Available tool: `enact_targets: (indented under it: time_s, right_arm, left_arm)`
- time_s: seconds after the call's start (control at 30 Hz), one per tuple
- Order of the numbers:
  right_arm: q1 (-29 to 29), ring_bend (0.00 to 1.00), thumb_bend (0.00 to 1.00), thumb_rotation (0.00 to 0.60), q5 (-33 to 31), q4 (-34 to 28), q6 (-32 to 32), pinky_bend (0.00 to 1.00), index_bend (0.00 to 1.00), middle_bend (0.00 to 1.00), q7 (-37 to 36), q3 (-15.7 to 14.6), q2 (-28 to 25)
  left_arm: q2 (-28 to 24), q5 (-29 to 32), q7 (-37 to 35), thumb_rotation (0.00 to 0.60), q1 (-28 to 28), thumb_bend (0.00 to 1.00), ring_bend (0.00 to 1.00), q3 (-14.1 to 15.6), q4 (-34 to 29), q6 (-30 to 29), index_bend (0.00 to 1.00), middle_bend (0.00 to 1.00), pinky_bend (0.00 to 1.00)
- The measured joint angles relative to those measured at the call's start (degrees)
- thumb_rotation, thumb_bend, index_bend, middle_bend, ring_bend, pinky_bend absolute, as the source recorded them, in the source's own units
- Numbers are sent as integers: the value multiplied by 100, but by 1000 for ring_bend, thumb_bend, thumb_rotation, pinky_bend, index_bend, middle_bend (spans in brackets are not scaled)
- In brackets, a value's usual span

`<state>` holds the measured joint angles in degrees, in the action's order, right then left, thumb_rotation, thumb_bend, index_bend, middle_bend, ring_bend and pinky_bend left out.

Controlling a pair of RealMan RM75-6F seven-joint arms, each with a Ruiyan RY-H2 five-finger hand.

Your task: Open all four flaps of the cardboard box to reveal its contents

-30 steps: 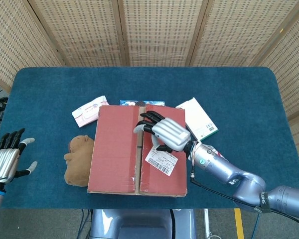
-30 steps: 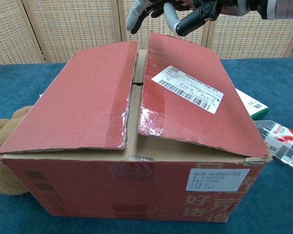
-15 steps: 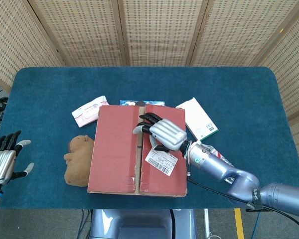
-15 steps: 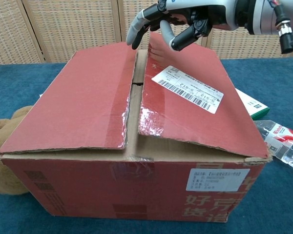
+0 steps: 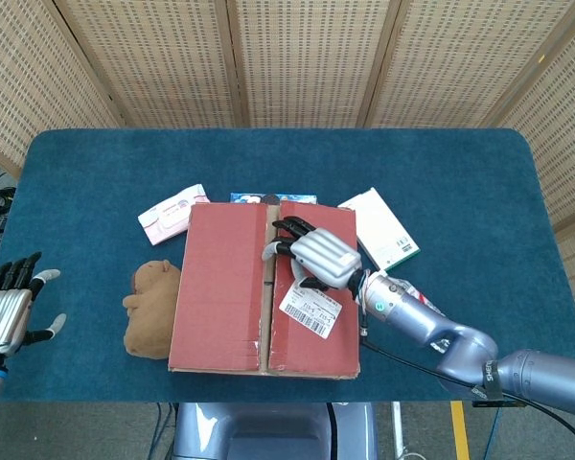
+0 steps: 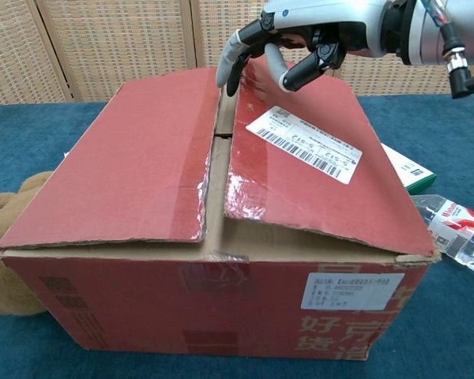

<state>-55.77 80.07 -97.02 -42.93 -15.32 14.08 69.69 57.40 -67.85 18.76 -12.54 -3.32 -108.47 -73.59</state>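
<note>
The red cardboard box [image 5: 225, 297] stands mid-table with its two top flaps down. The right flap [image 6: 316, 158], bearing a white barcode label [image 6: 304, 144], sits slightly raised along the centre seam. My right hand [image 5: 314, 254] hovers over the far end of that flap. Its fingertips [image 6: 223, 73] reach down to the flap's inner edge at the seam, and the thumb lies above the flap's top face. Nothing is plainly gripped. My left hand [image 5: 5, 309] stays far left near the table's front edge, with its fingers spread and nothing in it.
A brown plush toy [image 5: 149, 309] lies against the box's left side. A white packet [image 5: 172, 213] and a blue item [image 5: 254, 198] lie behind the box. A white-and-green carton [image 5: 383, 228] and a plastic bottle [image 6: 458, 227] lie to its right.
My right hand has come down and forward, bringing its fingertips to the seam at the right flap's inner edge. The left hand drew back slightly toward the table's front edge.
</note>
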Motion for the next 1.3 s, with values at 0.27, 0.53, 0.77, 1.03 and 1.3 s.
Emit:
enact_targets:
  time_s: [0.27, 0.53, 0.77, 1.03, 1.3]
  right_arm:
    - [37, 0, 1000, 600, 64, 4, -78, 0, 298, 433, -9, -33, -86]
    - [83, 1, 1000, 600, 138, -188, -135, 0, 298, 439, 6, -5, -457]
    - [189, 1, 1000, 600, 234, -494, -250, 0, 298, 439, -6, 43, -988]
    - [341, 1, 1000, 600, 427, -884, -296, 0, 299, 439, 6, 53, -1830]
    - [502, 1, 1000, 600, 686, -1262, -265, 0, 299, 439, -34, 29, -2627]
  left_arm:
    - [-12, -62, -87, 497, -30, 329, 0, 5, 6, 39, 202, 0, 0]
    - [-84, -100, -179, 497, -72, 329, 0, -1, -74, 103, 202, 0, 0]
    - [-40, -111, 13, 499, -63, 329, 0, -17, -62, -65, 202, 0, 0]
    - [-33, -179, 3, 499, -48, 330, 0, -19, -65, -137, 202, 0, 0]
    - [-72, -234, -47, 496, -23, 329, 0, 6, -64, -161, 202, 0, 0]
